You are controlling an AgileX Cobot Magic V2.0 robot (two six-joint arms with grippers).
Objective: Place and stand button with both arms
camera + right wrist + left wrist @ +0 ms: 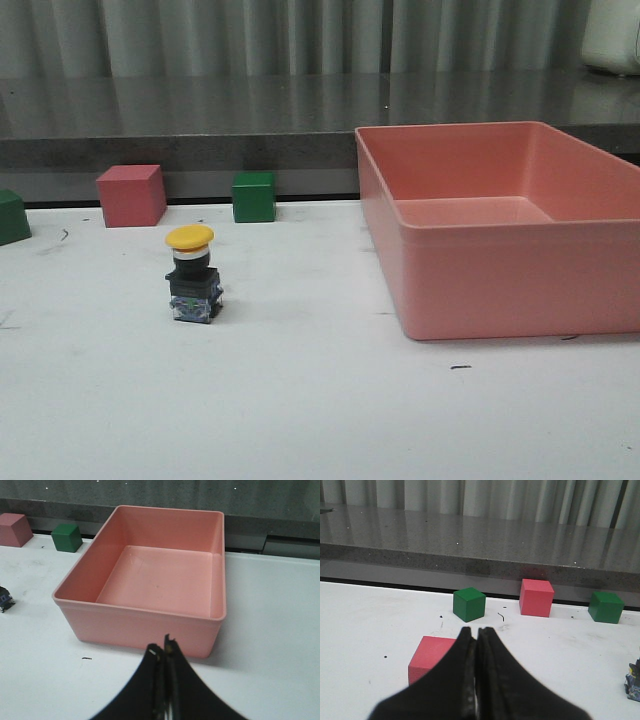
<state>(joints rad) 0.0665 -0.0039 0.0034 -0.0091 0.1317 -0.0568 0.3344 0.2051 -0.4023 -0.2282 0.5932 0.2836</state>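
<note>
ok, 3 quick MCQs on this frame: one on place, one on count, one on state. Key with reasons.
1. Seen from the front, the button is:
A. inside the bin
B. on the table, left of the bin
C. on a cube

2. Green cubes in the front view:
A. two
B. one
C. four

3. The button is:
A. on its side
B. upside down
C. upright, cap up

Key:
B, the button stands on the table, with the bin to its right.
A, two green cubes.
C, its yellow cap is on top.

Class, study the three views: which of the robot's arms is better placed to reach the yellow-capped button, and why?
Probably the left. The button stands on the table's left half, among the cubes the left gripper faces. The right gripper faces the pink bin, with the button off to its side.
</note>
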